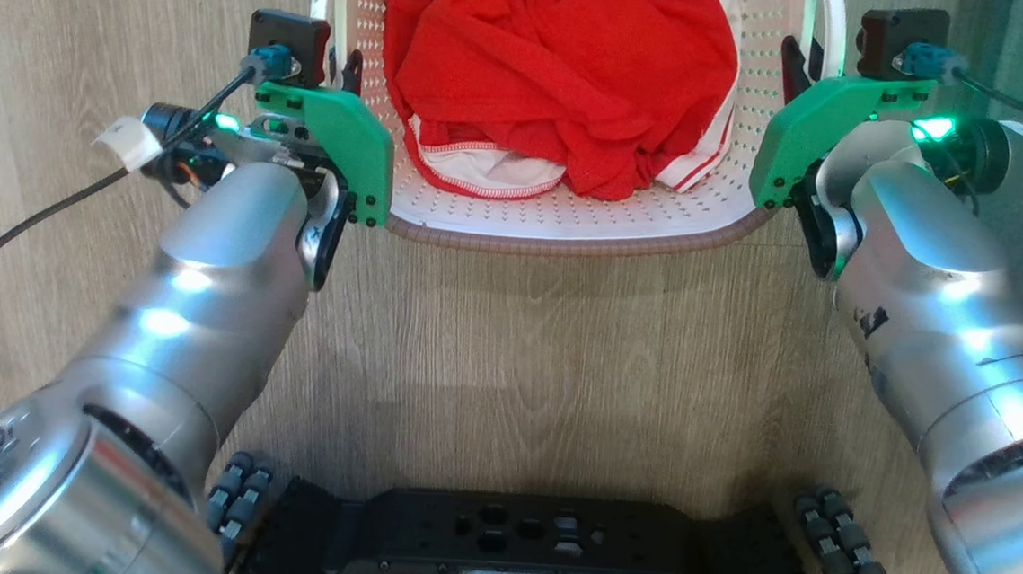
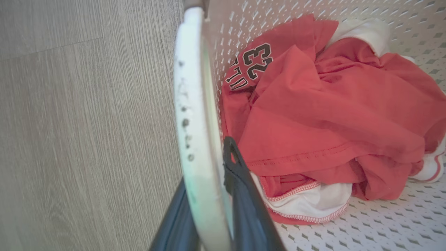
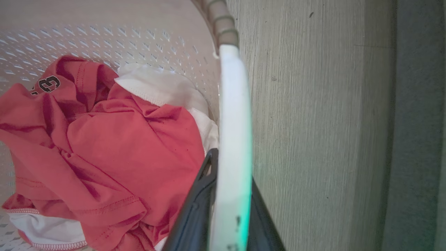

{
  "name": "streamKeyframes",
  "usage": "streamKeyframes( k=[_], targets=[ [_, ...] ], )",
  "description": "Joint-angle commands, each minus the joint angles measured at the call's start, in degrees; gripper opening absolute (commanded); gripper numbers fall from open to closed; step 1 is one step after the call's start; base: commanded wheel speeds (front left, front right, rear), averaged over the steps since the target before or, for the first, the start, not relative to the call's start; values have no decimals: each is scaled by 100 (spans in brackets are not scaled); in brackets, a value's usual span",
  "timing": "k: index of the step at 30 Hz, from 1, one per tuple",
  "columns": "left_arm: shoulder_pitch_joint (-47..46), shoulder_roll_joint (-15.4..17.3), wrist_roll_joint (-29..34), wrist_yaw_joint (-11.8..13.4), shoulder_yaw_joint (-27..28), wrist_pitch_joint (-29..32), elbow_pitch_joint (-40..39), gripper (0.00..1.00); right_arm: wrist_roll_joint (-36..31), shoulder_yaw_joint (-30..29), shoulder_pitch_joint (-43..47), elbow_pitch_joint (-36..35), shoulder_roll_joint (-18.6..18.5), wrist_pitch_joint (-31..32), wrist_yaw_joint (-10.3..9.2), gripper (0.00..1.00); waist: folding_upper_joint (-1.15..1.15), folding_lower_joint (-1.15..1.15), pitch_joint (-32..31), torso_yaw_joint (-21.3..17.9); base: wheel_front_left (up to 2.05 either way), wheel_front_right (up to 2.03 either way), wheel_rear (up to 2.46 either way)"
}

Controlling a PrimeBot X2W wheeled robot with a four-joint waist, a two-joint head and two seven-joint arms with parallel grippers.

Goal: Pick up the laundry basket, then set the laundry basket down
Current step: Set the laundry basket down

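Wood-look floor was seen under the basket of red clothes, straight ahead. Its handles were pinched by the left gripper and right gripper. Level, matched arm movement was judged best.

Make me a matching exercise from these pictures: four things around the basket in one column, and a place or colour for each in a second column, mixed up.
Column one
1. red shirt
2. left gripper
3. right gripper
4. woven rim

Column two
A. fingers on either side of the right handle
B. brown
C. crumpled inside the laundry basket
D. fingers on either side of the left handle

Pairs: 1-C, 2-D, 3-A, 4-B
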Motion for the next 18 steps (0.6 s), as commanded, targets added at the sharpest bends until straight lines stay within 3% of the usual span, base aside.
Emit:
streamKeyframes(
  k=[1,4,6,8,10,11,14,18],
  targets=[
    [-6,204,59,65,72,-54,4,0,-90,27,109,-1,30,-27,6,0,0,0,4,0,0,0,0],
    [18,203,31,75,94,-54,0,0,-145,-19,107,-24,30,-27,6,25,0,0,9,-5,0,0,0],
    [38,203,1,88,103,-54,5,0,-184,-45,121,-41,30,-27,6,37,0,0,3,-8,0,0,0],
    [58,203,-33,112,118,-54,7,31,-221,-69,137,-61,30,-27,6,48,0,0,-6,-10,0,0,0],
    [114,203,-113,136,141,-54,11,44,-277,-104,160,-94,30,-27,6,100,0,0,-25,-15,0,0,0],
    [137,203,-141,148,145,-54,10,48,-298,-120,166,-104,30,-27,6,100,0,0,-33,-18,0,0,0],
    [193,203,-199,178,131,-54,-9,98,-378,-188,164,-138,30,-27,6,100,0,0,-59,-22,0,0,0],
    [246,203,-245,222,156,-54,-63,100,-507,-324,173,-253,30,-27,6,100,0,0,-137,-31,0,0,0]
  ],
)
